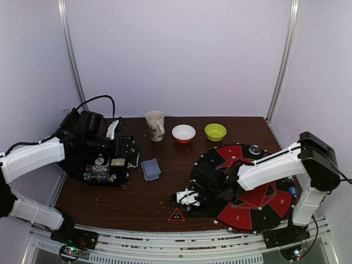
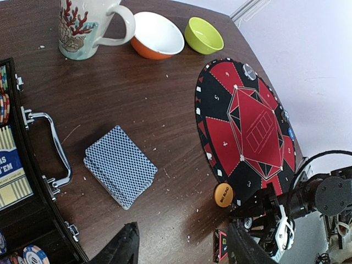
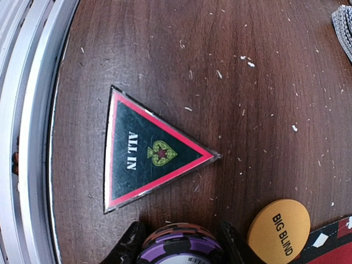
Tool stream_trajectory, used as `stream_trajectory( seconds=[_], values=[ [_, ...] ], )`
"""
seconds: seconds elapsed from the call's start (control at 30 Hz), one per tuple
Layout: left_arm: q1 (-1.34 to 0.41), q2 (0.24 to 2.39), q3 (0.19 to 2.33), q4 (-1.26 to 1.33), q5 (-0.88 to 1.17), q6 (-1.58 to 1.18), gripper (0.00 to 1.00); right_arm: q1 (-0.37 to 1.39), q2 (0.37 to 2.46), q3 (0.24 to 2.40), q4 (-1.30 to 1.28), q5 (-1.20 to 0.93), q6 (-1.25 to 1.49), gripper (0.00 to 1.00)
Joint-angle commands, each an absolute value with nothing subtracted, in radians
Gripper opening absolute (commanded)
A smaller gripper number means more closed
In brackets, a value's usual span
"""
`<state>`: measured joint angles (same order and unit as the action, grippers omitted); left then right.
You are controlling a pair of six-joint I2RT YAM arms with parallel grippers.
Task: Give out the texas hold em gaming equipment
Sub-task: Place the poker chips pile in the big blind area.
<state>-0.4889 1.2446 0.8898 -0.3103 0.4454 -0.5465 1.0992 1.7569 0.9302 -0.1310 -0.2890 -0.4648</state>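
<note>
Right claw (image 3: 180, 241) grasping stacked poker chips (image 3: 177, 256), triangular marker (image 3: 146, 151) near desk's (image 3: 247, 82) front edge, left claw (image 2: 184, 247) released, empty

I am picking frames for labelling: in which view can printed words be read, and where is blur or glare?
Right wrist view: sharp, the print on the marker and the orange disc reads clearly; the chips at the bottom edge look soft. Left wrist view: cards crisp, the wall at right washed out. Top view: soft, the marker's print unreadable.
</note>
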Motion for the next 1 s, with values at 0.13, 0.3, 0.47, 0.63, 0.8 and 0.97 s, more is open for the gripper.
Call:
stream_trajectory(
  seconds=[0.13, 0.3, 0.47, 0.63, 0.8, 0.97],
  values=[
    [-0.484, 1.253, 0.915, -0.316, 0.426, -0.517, 0.56, 1.088, 1.78, 0.914, -0.073, -0.341, -0.453, 0.0],
    [-0.484, 1.246, 0.92, -0.324, 0.418, -0.512, 0.56, 1.073, 1.796, 0.929, -0.106, -0.35, -0.453, 0.07],
    [-0.484, 1.238, 0.921, -0.336, 0.405, -0.504, 0.57, 1.073, 1.801, 0.921, -0.124, -0.331, -0.441, 0.17],
    [-0.485, 1.235, 0.928, -0.343, 0.398, -0.5, 0.57, 1.07, 1.802, 0.912, -0.129, -0.324, -0.437, 0.24],
    [-0.484, 1.233, 0.936, -0.353, 0.389, -0.493, 0.57, 1.063, 1.799, 0.908, -0.135, -0.307, -0.44, 0.29],
    [-0.483, 1.23, 0.939, -0.358, 0.382, -0.493, 0.57, 1.061, 1.796, 0.908, -0.14, -0.299, -0.446, 0.34]
  ],
)
